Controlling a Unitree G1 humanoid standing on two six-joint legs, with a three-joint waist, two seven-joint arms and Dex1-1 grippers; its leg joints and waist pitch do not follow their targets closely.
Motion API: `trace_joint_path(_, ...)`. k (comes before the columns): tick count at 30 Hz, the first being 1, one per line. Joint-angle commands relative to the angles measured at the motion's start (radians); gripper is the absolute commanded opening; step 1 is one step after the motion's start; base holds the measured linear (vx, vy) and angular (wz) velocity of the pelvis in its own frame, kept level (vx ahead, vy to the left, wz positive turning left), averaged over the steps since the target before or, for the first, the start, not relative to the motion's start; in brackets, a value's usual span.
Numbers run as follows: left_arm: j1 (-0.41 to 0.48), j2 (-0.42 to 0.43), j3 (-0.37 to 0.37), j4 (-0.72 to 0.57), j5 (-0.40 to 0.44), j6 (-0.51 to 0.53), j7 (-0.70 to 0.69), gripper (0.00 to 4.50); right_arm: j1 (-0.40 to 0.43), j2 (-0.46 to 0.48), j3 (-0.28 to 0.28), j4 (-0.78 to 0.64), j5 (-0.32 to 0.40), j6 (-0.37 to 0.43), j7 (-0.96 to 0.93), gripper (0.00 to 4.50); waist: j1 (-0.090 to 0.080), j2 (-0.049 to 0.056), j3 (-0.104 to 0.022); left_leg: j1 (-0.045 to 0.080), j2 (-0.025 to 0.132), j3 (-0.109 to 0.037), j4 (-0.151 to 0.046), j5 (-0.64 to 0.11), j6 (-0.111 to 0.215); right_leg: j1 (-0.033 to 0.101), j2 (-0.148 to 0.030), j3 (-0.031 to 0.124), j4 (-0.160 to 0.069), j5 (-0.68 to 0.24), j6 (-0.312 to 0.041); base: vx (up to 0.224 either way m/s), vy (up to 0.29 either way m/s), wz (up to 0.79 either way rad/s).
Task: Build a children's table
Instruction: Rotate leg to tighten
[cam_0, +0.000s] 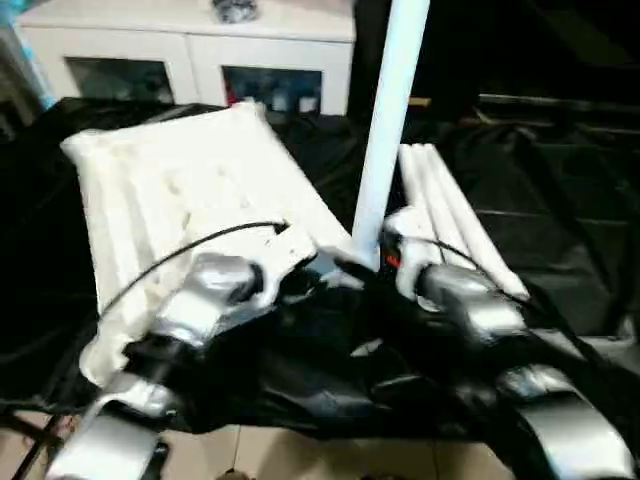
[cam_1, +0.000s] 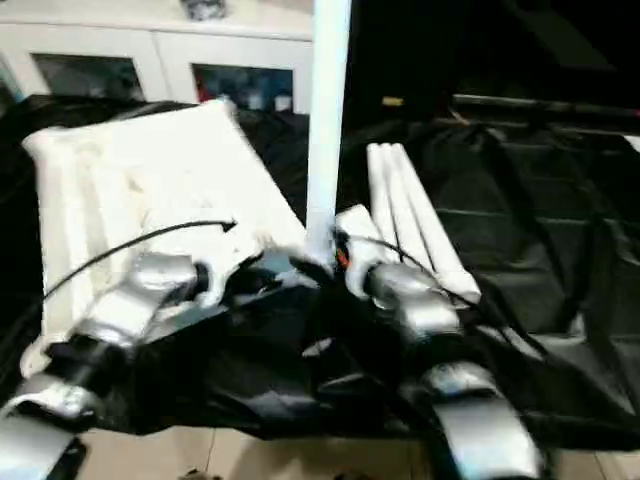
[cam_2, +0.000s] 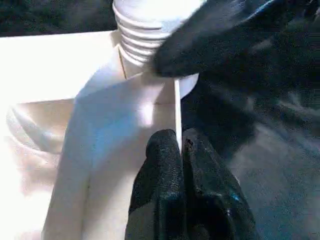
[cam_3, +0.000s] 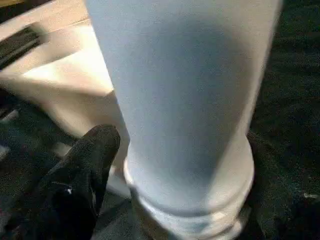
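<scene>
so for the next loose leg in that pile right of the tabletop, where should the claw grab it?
Take the outermost of the loose legs mid-shaft, coming from above with the fingers across the tube. They lie flat and side by side on the black cloth, so only the top and the outer flank look free; the near ends sit under the right arm.

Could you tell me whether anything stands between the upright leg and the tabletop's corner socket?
Nothing visible does: the upright leg already stands with its threaded end at the corner socket of the tabletop.
</scene>
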Motion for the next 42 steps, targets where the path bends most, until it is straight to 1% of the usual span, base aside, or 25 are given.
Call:
trace_joint_path(1,-0.003,-0.011,-0.027,-0.019,-0.041,-0.048,-0.065,0.00,0.027,0.000,0.065,-0.061,0.019,0.021,0.123,3.86,0.006,0.004,-0.069,0.008,0.026,0.002,-0.058,-0.233,0.074,0.057,-0.055,0.049,-0.067,-0.210,-0.228,0.000,0.000,0.00)
trace_joint_path(4,0.008,0.020,-0.038,-0.029,-0.059,-0.059,-0.149,0.00,0.061,-0.047,0.085,-0.123,0.031,0.032,0.208,3.86,0.015,0.004,-0.068,0.013,0.028,0.004,-0.059,-0.258,0.065,0.054,-0.057,0.050,-0.070,-0.255,-0.218,0.000,0.000,0.00)
trace_joint_path(5,0.012,0.035,-0.045,-0.030,-0.063,-0.066,-0.185,0.00,0.077,-0.068,0.096,-0.155,0.038,0.044,0.245,3.86,0.016,0.011,-0.067,0.013,0.028,0.002,-0.062,-0.279,0.051,0.054,-0.056,0.049,-0.074,-0.280,-0.213,0.000,0.000,0.00)
trace_joint_path(7,0.012,0.050,-0.049,-0.020,-0.062,-0.077,-0.218,0.00,0.098,-0.094,0.109,-0.201,0.042,0.071,0.293,3.86,0.019,0.010,-0.065,0.018,0.029,0.003,-0.062,-0.293,0.047,0.048,-0.055,0.050,-0.078,-0.295,-0.210,0.000,0.000,0.00)
trace_joint_path(11,0.002,0.070,-0.053,0.007,-0.055,-0.101,-0.248,0.00,0.118,-0.120,0.126,-0.253,0.038,0.117,0.342,3.86,0.026,0.009,-0.065,0.015,0.030,0.001,-0.064,-0.293,0.040,0.050,-0.057,0.050,-0.076,-0.311,-0.200,0.000,0.000,0.00)
trace_joint_path(12,0.000,0.072,-0.052,0.014,-0.056,-0.106,-0.253,0.00,0.121,-0.122,0.128,-0.260,0.040,0.123,0.343,3.73,0.027,0.016,-0.065,0.015,0.029,0.000,-0.064,-0.294,0.035,0.050,-0.058,0.051,-0.076,-0.314,-0.199,0.000,0.000,0.00)
trace_joint_path(13,-0.002,0.075,-0.051,0.019,-0.057,-0.110,-0.257,0.00,0.122,-0.122,0.129,-0.264,0.041,0.127,0.344,3.62,0.027,0.012,-0.066,0.015,0.029,0.000,-0.064,-0.294,0.031,0.051,-0.058,0.050,-0.078,-0.315,-0.195,0.000,0.000,0.00)
trace_joint_path(16,-0.004,0.079,-0.052,0.023,-0.060,-0.114,-0.263,0.00,0.125,-0.121,0.134,-0.271,0.044,0.133,0.340,3.50,0.029,0.011,-0.067,0.016,0.028,0.000,-0.064,-0.290,0.027,0.050,-0.058,0.050,-0.077,-0.313,-0.196,0.000,0.000,0.00)
trace_joint_path(17,-0.005,0.079,-0.051,0.026,-0.059,-0.118,-0.264,0.00,0.128,-0.121,0.136,-0.277,0.045,0.141,0.340,3.36,0.029,0.009,-0.067,0.015,0.029,0.000,-0.064,-0.285,0.027,0.051,-0.058,0.050,-0.076,-0.308,-0.196,0.000,0.000,0.00)
trace_joint_path(19,-0.004,0.079,-0.049,0.029,-0.057,-0.122,-0.264,0.00,0.130,-0.118,0.137,-0.283,0.045,0.149,0.337,3.13,0.031,0.010,-0.068,0.014,0.029,0.000,-0.064,-0.280,0.027,0.052,-0.059,0.050,-0.075,-0.304,-0.196,0.000,0.000,0.00)
trace_joint_path(21,-0.002,0.076,-0.045,0.030,-0.056,-0.125,-0.255,0.00,0.131,-0.111,0.136,-0.280,0.041,0.151,0.322,3.05,0.032,0.009,-0.068,0.014,0.029,0.000,-0.064,-0.270,0.029,0.051,-0.059,0.050,-0.073,-0.292,-0.199,0.000,0.000,0.00)
trace_joint_path(22,0.000,0.074,-0.042,0.029,-0.056,-0.125,-0.247,0.00,0.129,-0.104,0.133,-0.272,0.036,0.146,0.306,2.95,0.032,0.005,-0.068,0.015,0.029,0.001,-0.063,-0.269,0.030,0.051,-0.059,0.051,-0.074,-0.292,-0.199,0.000,0.000,0.00)
trace_joint_path(24,0.000,0.063,-0.033,0.031,-0.054,-0.117,-0.215,0.00,0.115,-0.077,0.115,-0.230,0.019,0.133,0.227,2.87,0.031,0.007,-0.066,0.015,0.028,0.000,-0.065,-0.275,0.024,0.049,-0.060,0.050,-0.075,-0.316,-0.193,0.000,0.000,0.00)
trace_joint_path(25,-0.004,0.050,-0.023,0.036,-0.051,-0.111,-0.178,0.00,0.100,-0.052,0.100,-0.186,-0.001,0.116,0.144,2.87,0.027,0.003,-0.065,0.015,0.028,0.000,-0.065,-0.283,0.016,0.047,-0.062,0.051,-0.077,-0.341,-0.186,0.000,0.000,0.00)
trace_joint_path(27,-0.017,0.018,-0.008,0.044,-0.028,-0.070,-0.068,0.00,0.045,0.009,0.063,-0.062,-0.037,0.090,-0.079,2.85,0.008,0.004,-0.062,0.016,0.024,-0.006,-0.067,-0.319,-0.014,0.044,-0.063,0.048,-0.082,-0.419,-0.168,0.000,0.000,0.00)
trace_joint_path(28,-0.018,0.016,-0.007,0.045,-0.027,-0.068,-0.063,0.00,0.043,0.012,0.061,-0.057,-0.038,0.090,-0.088,2.84,0.008,0.004,-0.062,0.016,0.024,-0.006,-0.067,-0.319,-0.014,0.044,-0.063,0.048,-0.082,-0.419,-0.168,0.000,0.000,0.00)
trace_joint_path(30,-0.027,-0.004,-0.001,0.042,-0.006,-0.034,0.008,0.00,0.005,0.045,0.037,0.012,-0.040,0.097,-0.195,2.83,-0.010,0.006,-0.059,0.015,0.020,-0.010,-0.066,-0.344,-0.016,0.044,-0.064,0.044,-0.091,-0.482,-0.146,0.000,0.000,0.00)
trace_joint_path(33,-0.041,-0.050,0.019,0.024,0.019,0.066,0.135,0.00,-0.065,0.106,-0.020,0.115,-0.011,0.107,-0.362,2.82,-0.022,0.007,-0.058,0.024,0.019,-0.009,-0.061,-0.376,-0.011,0.035,-0.062,0.043,-0.099,-0.517,-0.139,0.000,0.000,0.00)
trace_joint_path(34,-0.042,-0.062,0.024,0.016,0.017,0.081,0.152,0.00,-0.077,0.117,-0.027,0.133,-0.010,0.098,-0.398,2.82,-0.020,0.008,-0.058,0.024,0.019,-0.010,-0.060,-0.373,-0.010,0.035,-0.063,0.042,-0.101,-0.519,-0.140,0.000,0.000,0.00)
trace_joint_path(35,-0.042,-0.066,0.025,0.013,0.017,0.086,0.157,0.00,-0.081,0.120,-0.028,0.139,-0.011,0.095,-0.412,2.82,-0.019,0.005,-0.059,0.018,0.018,-0.010,-0.062,-0.357,-0.005,0.039,-0.062,0.041,-0.100,-0.511,-0.131,0.000,0.000,0.00)
trace_joint_path(36,-0.040,-0.081,0.026,0.001,0.016,0.104,0.172,0.00,-0.095,0.132,-0.033,0.162,-0.017,0.087,-0.464,2.82,-0.020,0.005,-0.060,0.019,0.019,-0.008,-0.062,-0.354,-0.002,0.037,-0.063,0.043,-0.100,-0.500,-0.136,0.000,0.000,0.00)
trace_joint_path(37,-0.037,-0.097,0.026,-0.012,0.013,0.115,0.184,0.00,-0.105,0.141,-0.028,0.180,-0.027,0.072,-0.488,2.82,-0.021,-0.002,-0.062,0.014,0.020,-0.008,-0.062,-0.339,0.001,0.038,-0.061,0.044,-0.095,-0.469,-0.144,0.000,0.000,0.00)
trace_joint_path(39,-0.034,-0.115,0.022,-0.016,0.006,0.106,0.195,0.00,-0.121,0.157,-0.047,0.208,-0.018,0.045,-0.481,3.37,-0.018,0.000,-0.063,0.014,0.021,-0.006,-0.062,-0.326,0.008,0.039,-0.060,0.045,-0.092,-0.430,-0.153,0.000,0.000,0.00)
trace_joint_path(40,-0.034,-0.115,0.022,-0.016,0.006,0.106,0.195,0.00,-0.121,0.157,-0.047,0.208,-0.018,0.045,-0.481,3.51,-0.019,0.001,-0.064,0.014,0.020,-0.005,-0.061,-0.329,0.012,0.038,-0.060,0.046,-0.091,-0.422,-0.157,0.000,0.000,0.00)
trace_joint_path(42,-0.034,-0.120,0.021,-0.015,0.004,0.098,0.204,0.00,-0.136,0.160,-0.055,0.233,-0.019,0.029,-0.474,3.58,-0.015,0.003,-0.067,0.011,0.022,-0.004,-0.061,-0.297,0.019,0.043,-0.060,0.048,-0.082,-0.356,-0.178,0.000,0.000,0.00)
